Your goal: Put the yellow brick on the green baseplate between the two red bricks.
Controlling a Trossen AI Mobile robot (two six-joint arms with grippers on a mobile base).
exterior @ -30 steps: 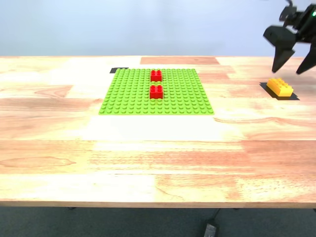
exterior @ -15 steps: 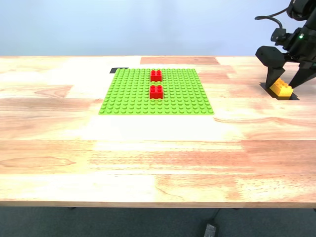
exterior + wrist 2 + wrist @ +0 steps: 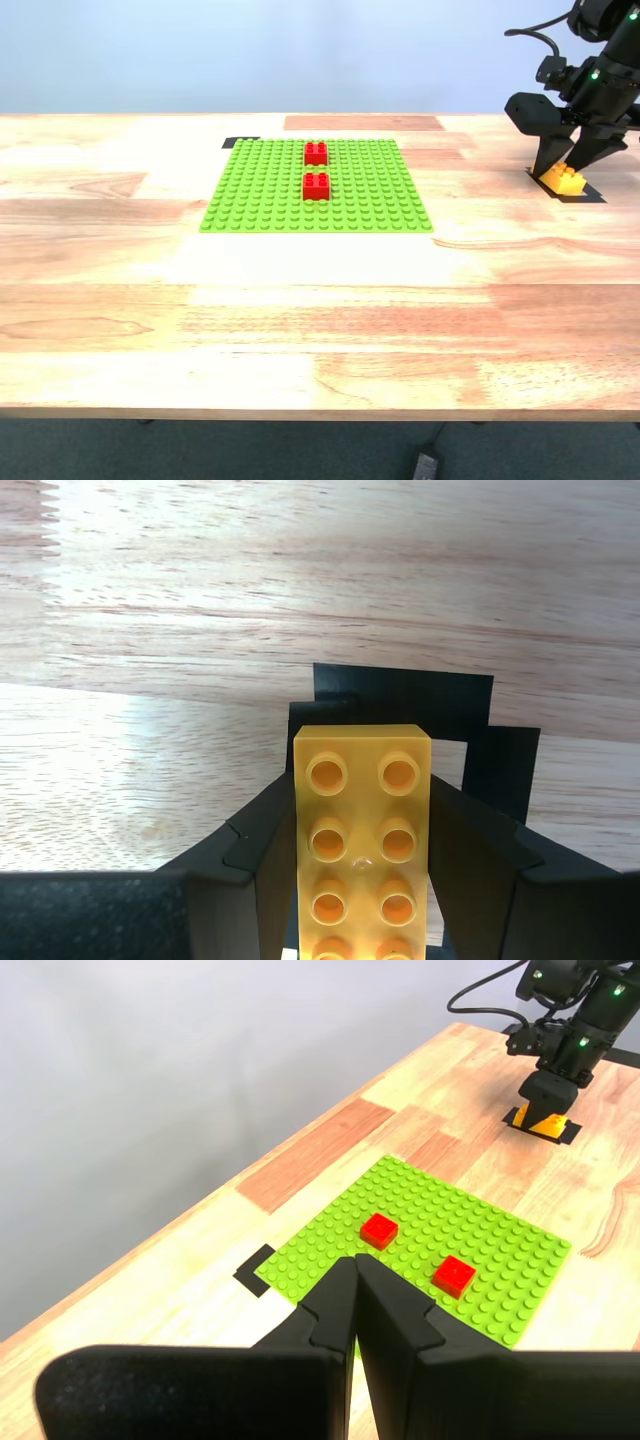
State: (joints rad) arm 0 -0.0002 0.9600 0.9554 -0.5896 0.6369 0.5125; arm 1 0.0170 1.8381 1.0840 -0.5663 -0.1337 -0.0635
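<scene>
The second gripper [image 3: 362,880] grasps the yellow brick [image 3: 362,840] at the exterior view's far right; the first gripper [image 3: 356,1270] is clenched.

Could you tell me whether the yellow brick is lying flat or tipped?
Flat: the yellow brick sits studs-up on the table, between my second tool's fingers.

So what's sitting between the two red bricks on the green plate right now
Nothing. In the exterior view the far red brick and near red brick are separated only by bare studs of the green baseplate; the first wrist view agrees.
</scene>
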